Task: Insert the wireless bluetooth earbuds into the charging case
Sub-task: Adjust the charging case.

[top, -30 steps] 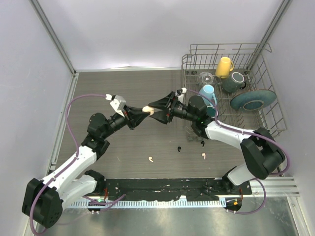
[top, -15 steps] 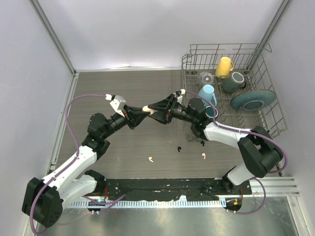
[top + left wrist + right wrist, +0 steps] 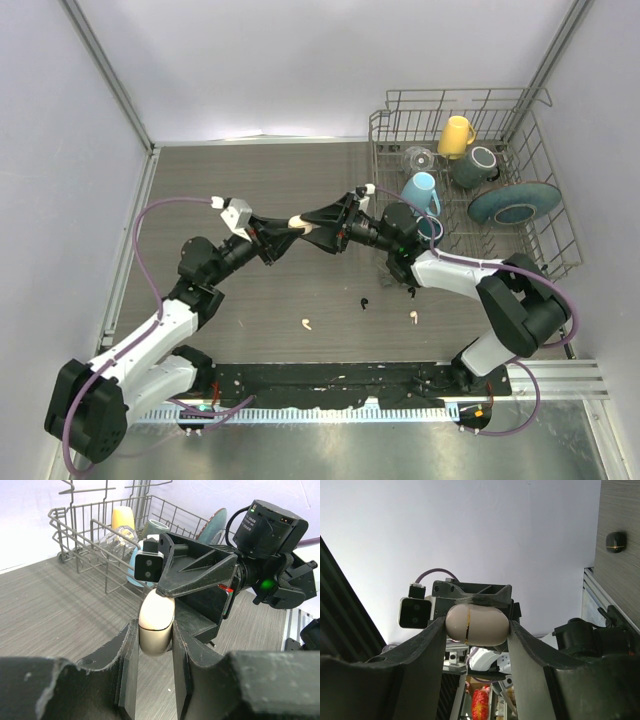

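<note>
I'm pinching the cream-white oval plastic charging case [image 3: 299, 221] lengthwise between left gripper [image 3: 282, 229] and right gripper [image 3: 317, 221], both clenched on it.

Toward the near side lie two cream-white stemmed plastic earbuds [image 3: 306, 324] [image 3: 413, 317] and two black stemmed plastic earbuds [image 3: 364, 302] [image 3: 411, 291]; the right-hand black one is half hidden, so that count is less sure. There is one cream-white oval plastic charging case [image 3: 303, 223]. At the far right, one grey wire dish rack [image 3: 460, 100] holds four ceramic mugs [image 3: 456, 135] [image 3: 475, 165] [image 3: 420, 190], yellow, dark teal, light blue and one partly hidden by the right arm, plus one clear glass [image 3: 419, 158] and one teal plate [image 3: 513, 203].
</note>
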Robot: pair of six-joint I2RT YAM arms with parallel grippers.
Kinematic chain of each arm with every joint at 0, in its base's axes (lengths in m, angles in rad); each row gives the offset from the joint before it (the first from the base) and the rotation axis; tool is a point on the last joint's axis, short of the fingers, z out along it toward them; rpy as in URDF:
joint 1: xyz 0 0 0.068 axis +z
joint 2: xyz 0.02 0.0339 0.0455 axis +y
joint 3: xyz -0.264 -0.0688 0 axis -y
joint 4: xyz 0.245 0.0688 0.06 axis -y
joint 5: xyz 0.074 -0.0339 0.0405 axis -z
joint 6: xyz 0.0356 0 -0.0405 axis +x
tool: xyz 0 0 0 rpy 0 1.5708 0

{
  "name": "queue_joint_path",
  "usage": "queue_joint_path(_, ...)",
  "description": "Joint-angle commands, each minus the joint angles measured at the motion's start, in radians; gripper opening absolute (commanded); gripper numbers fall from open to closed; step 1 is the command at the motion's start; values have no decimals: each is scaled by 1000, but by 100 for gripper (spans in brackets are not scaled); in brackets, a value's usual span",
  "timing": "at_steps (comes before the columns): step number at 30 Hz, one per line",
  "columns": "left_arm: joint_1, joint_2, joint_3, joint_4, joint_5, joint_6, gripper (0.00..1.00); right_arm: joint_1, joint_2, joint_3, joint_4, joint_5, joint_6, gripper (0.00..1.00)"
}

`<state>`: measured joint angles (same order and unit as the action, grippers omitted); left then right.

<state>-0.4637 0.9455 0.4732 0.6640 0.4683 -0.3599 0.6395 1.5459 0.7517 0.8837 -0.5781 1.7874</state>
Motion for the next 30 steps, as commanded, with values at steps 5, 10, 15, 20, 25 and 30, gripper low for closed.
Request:
queue_joint_path(5, -9, 30, -53, 235, 20, -7, 36, 5, 3, -3, 158, 0, 47, 3)
queue_joint_path(10, -10, 59, -68, 307, 26, -28, 37, 8, 8, -3, 178, -6, 61, 2)
queue_joint_path(15, -12, 75, -74, 376, 30, -39, 38, 9, 8, -8, 178, -8, 61, 2)
queue_joint_path(20, -12, 93, -77, 436, 33, -44, 39, 11, 8, -8, 178, -8, 60, 2)
queue_joint_path(25, -13, 124, -76, 479, 46, -54, 38, 14, 8, -5, 178, -12, 60, 1)
queue_joint_path(30, -16, 156, -70, 514, 58, -62, 37, 15, 10, 3, 176, -17, 56, 1)
